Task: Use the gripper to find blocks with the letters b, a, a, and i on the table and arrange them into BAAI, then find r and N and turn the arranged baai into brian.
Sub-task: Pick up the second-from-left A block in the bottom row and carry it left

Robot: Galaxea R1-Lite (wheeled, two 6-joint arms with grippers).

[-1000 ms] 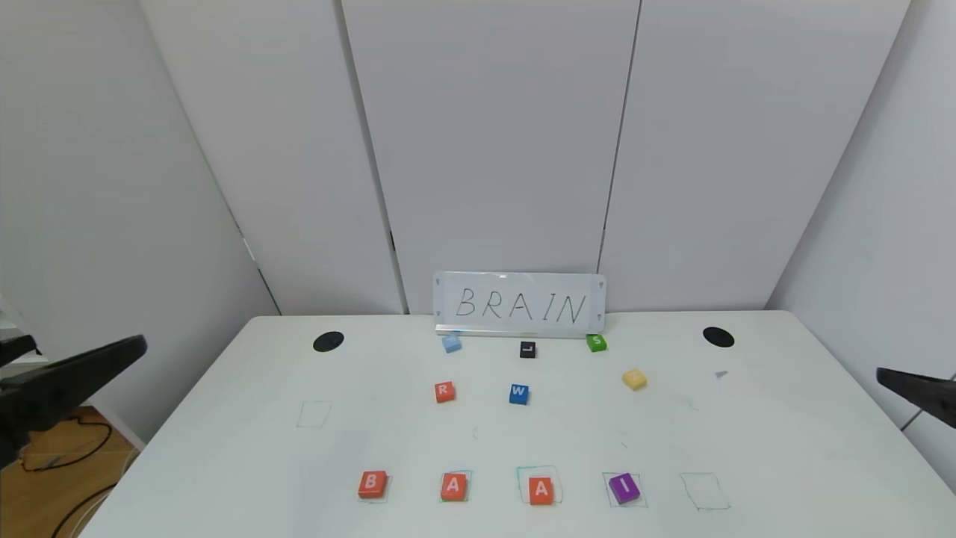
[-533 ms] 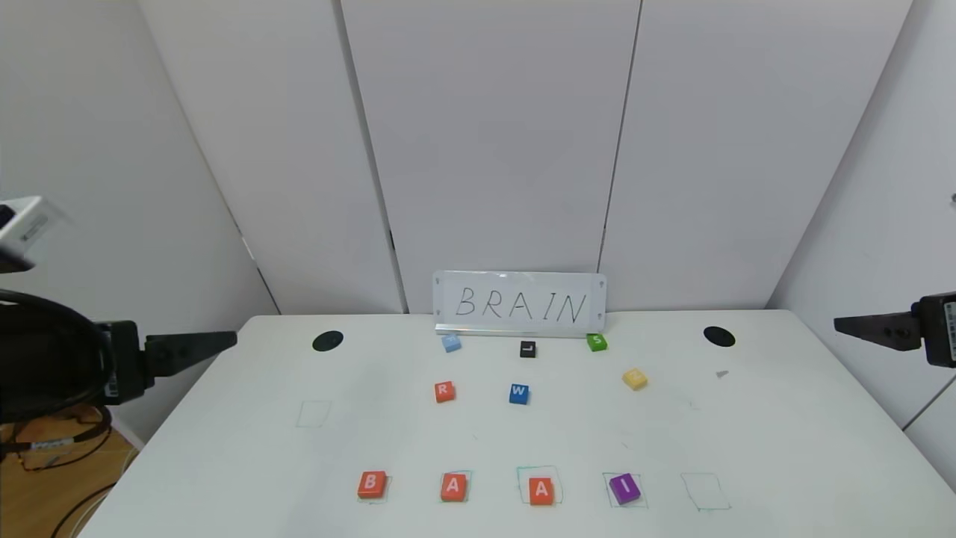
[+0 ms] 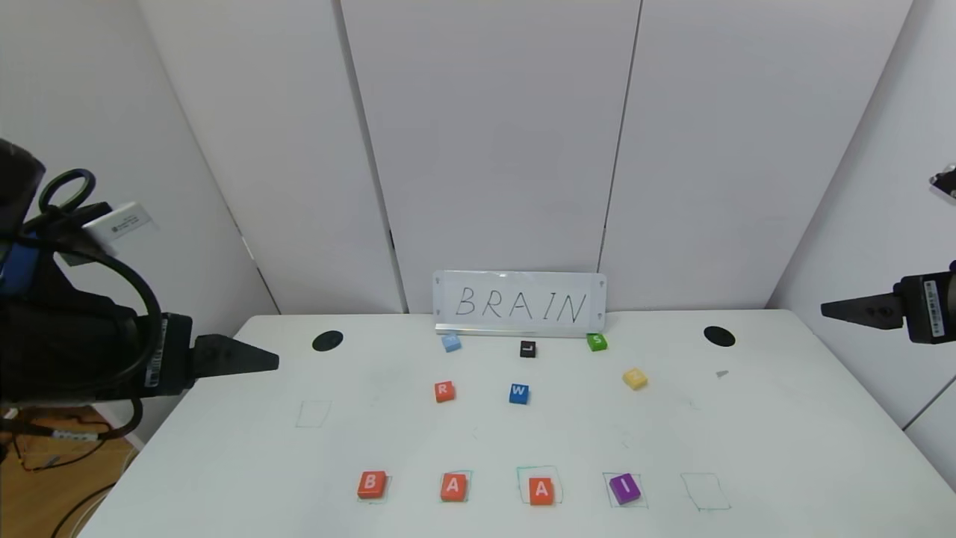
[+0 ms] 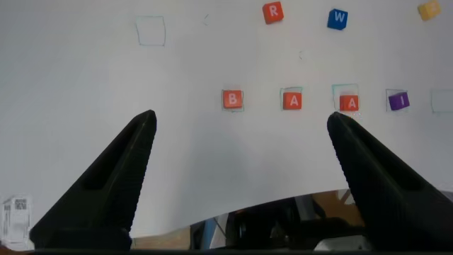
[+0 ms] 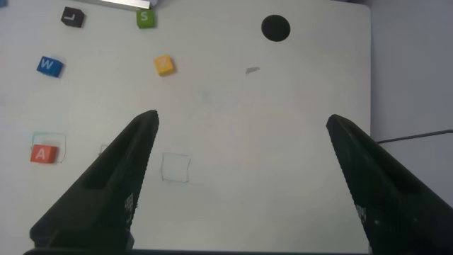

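On the white table (image 3: 784,448), the blocks stand in a front row: orange-red B (image 3: 372,484), A (image 3: 453,486), A (image 3: 541,490) and purple I (image 3: 624,488), each in a green drawn square. They also show in the left wrist view, from B (image 4: 232,99) to I (image 4: 398,100). The orange-red r (image 3: 444,391) and the yellow N (image 3: 635,378) lie farther back. My left gripper (image 3: 254,362) is open, raised over the table's left edge. My right gripper (image 3: 848,310) is open, raised beyond the right edge.
A BRAIN sign (image 3: 520,304) stands at the back. Before it lie a light blue block (image 3: 451,342), a black L block (image 3: 528,349), a green S block (image 3: 596,342) and a blue W block (image 3: 519,393). Empty drawn squares lie at left (image 3: 314,413) and front right (image 3: 704,491).
Both arms have swung inward at the table's sides. The left gripper now reaches over the left edge. The blocks have not moved.
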